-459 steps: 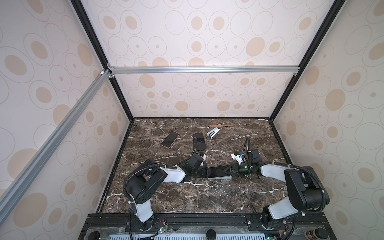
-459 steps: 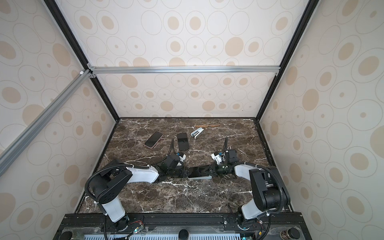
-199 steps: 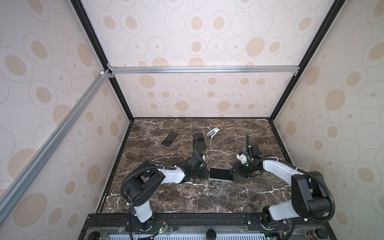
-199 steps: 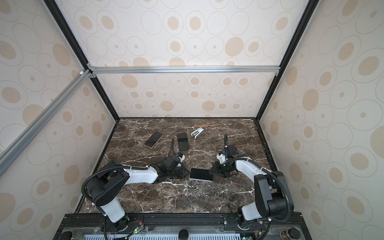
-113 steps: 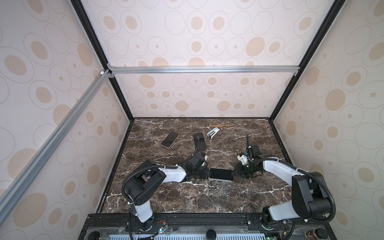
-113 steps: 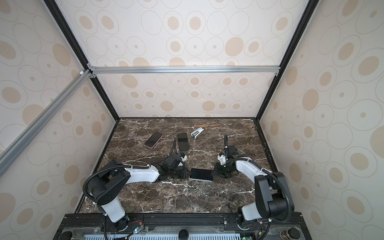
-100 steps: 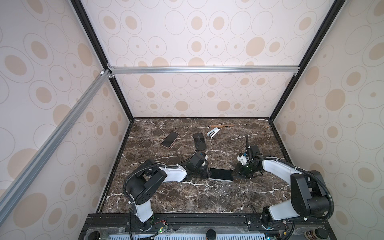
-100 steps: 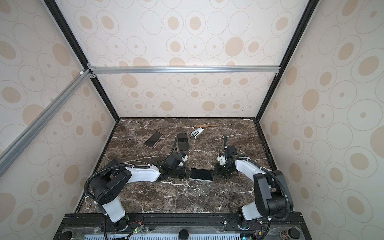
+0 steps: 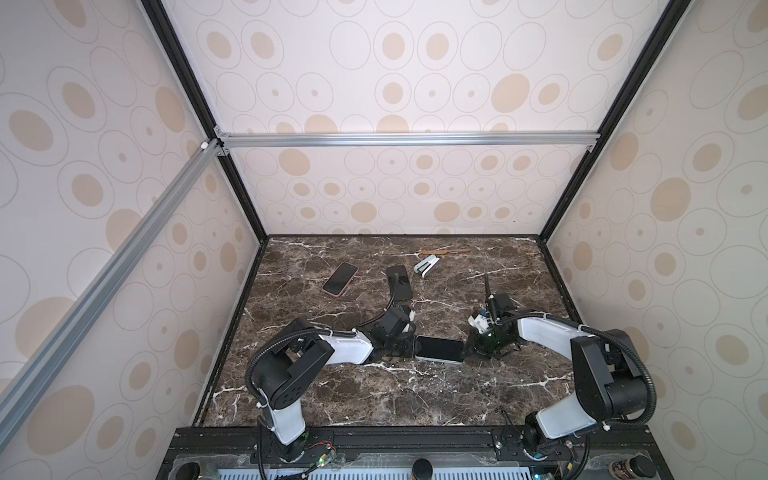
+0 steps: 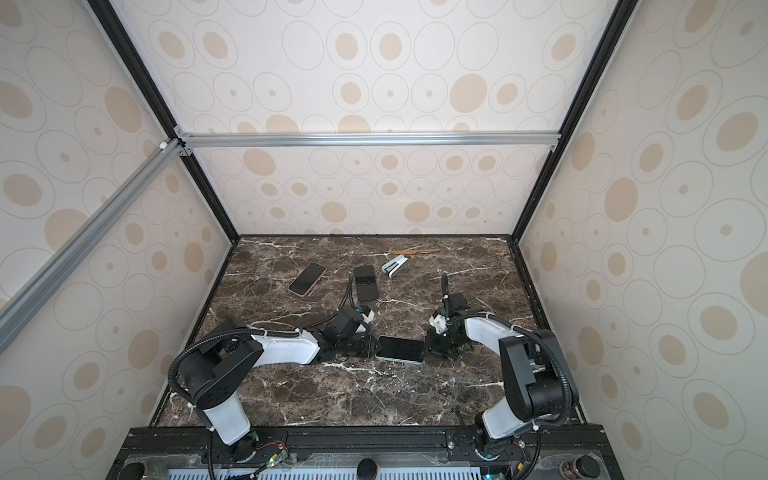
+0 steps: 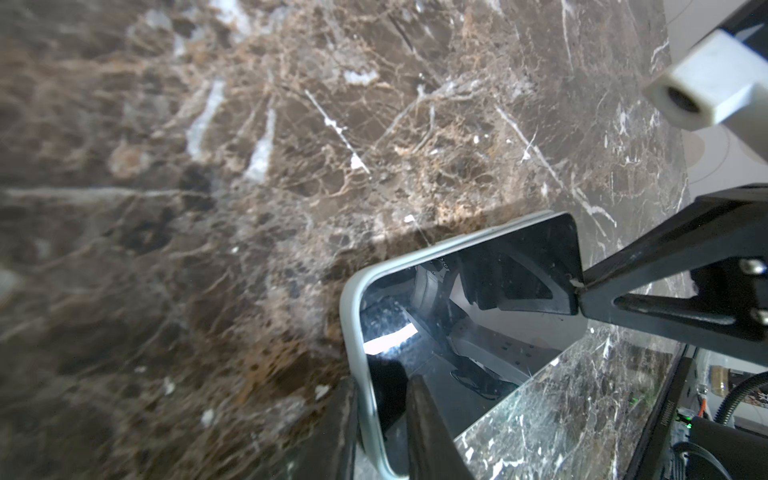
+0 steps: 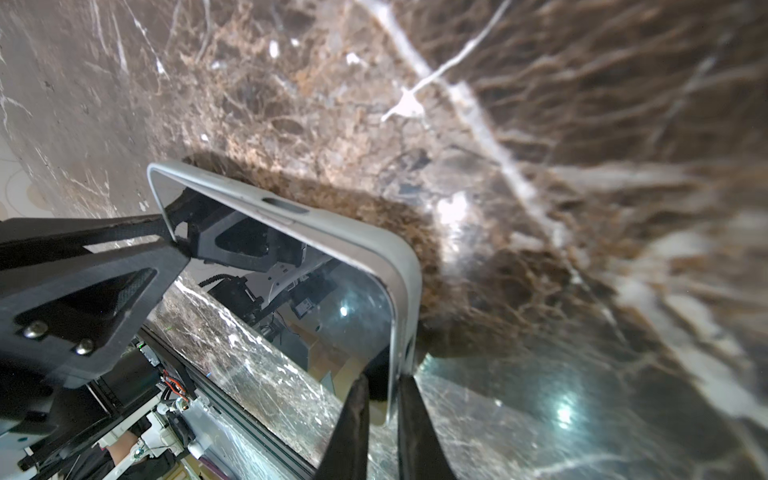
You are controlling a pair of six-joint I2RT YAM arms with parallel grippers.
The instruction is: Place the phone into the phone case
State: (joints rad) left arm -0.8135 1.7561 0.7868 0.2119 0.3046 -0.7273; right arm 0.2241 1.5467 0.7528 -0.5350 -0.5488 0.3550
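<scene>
A dark-screened phone (image 9: 439, 349) (image 10: 400, 349) with a pale grey case rim lies screen up, low over the marble between my two arms. My left gripper (image 9: 411, 347) (image 10: 371, 347) is shut on its left end. In the left wrist view the rim of the phone (image 11: 478, 299) sits between the fingers of that gripper (image 11: 384, 380). My right gripper (image 9: 467, 351) (image 10: 428, 349) is shut on the other end. The right wrist view shows the gripper (image 12: 383, 380) pinching the edge of the phone (image 12: 316, 291). A shadow lies under the phone there.
Toward the back lie a pink-rimmed phone (image 9: 340, 278) (image 10: 306, 279), a black phone (image 9: 399, 282) (image 10: 365, 283), a small white stapler-like item (image 9: 427, 265) and a thin wooden stick (image 9: 444, 251). Patterned walls enclose the marble table (image 9: 374, 399) on three sides.
My right gripper has moved slightly toward the front at the phone's right end and closed on it. The left gripper has stayed at the left end and tightened a little.
</scene>
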